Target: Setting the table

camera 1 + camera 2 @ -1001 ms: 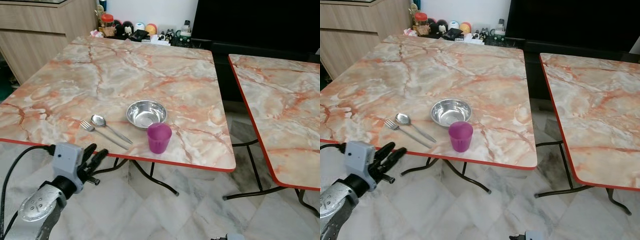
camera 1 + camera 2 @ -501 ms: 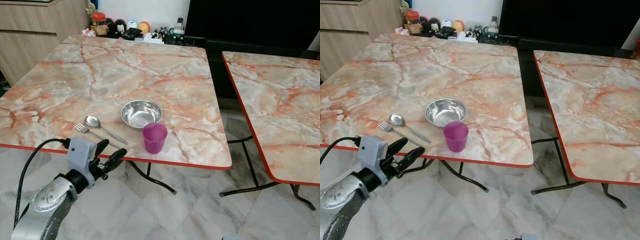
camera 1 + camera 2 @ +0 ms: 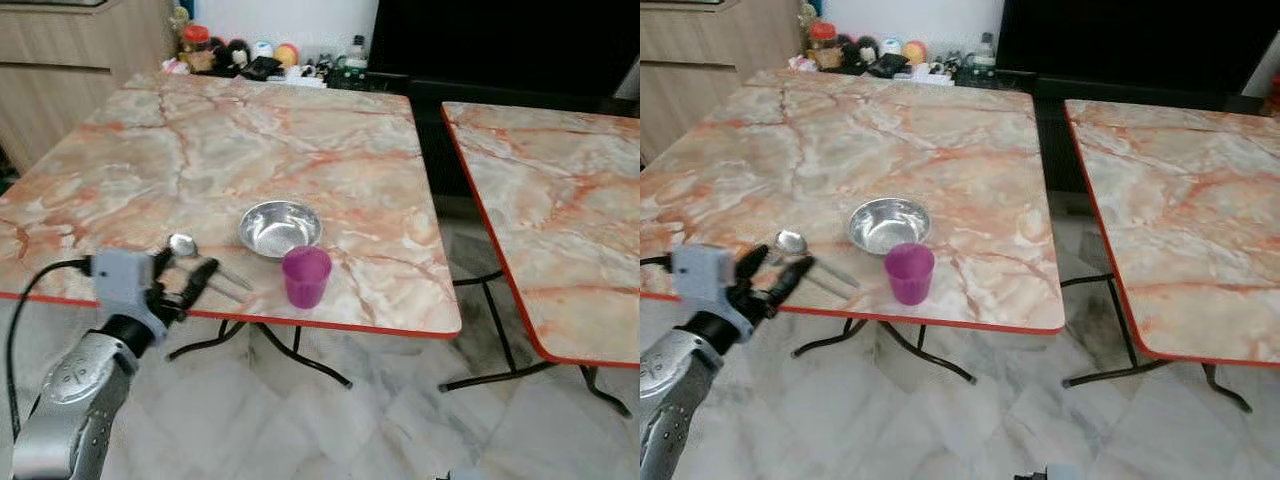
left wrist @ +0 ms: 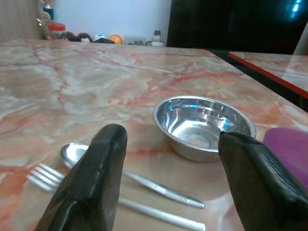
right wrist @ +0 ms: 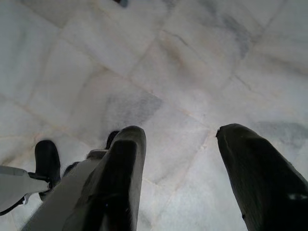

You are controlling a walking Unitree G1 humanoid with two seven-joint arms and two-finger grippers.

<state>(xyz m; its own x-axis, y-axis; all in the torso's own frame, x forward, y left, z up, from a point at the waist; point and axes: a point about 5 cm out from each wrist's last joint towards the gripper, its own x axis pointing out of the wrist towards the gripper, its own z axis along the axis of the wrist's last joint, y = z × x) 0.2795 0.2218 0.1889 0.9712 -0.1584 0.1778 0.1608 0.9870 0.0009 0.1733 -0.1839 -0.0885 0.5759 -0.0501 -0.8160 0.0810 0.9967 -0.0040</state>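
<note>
L gripper (image 3: 185, 277) is spread, empty, hovering at near table (image 3: 330, 160) edge over fork (image 4: 115, 202) + spoon (image 4: 139, 180). Both lie flat, left of bowl (image 3: 280, 227) & purple cup (image 3: 305, 277). I judge them thin, stiff, slippery steel; pinch mid-handle. R gripper (image 5: 185, 178) spread, idle over floor.

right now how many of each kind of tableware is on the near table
bowl: 1
cup: 1
spoon: 1
fork: 1
total: 4
</note>
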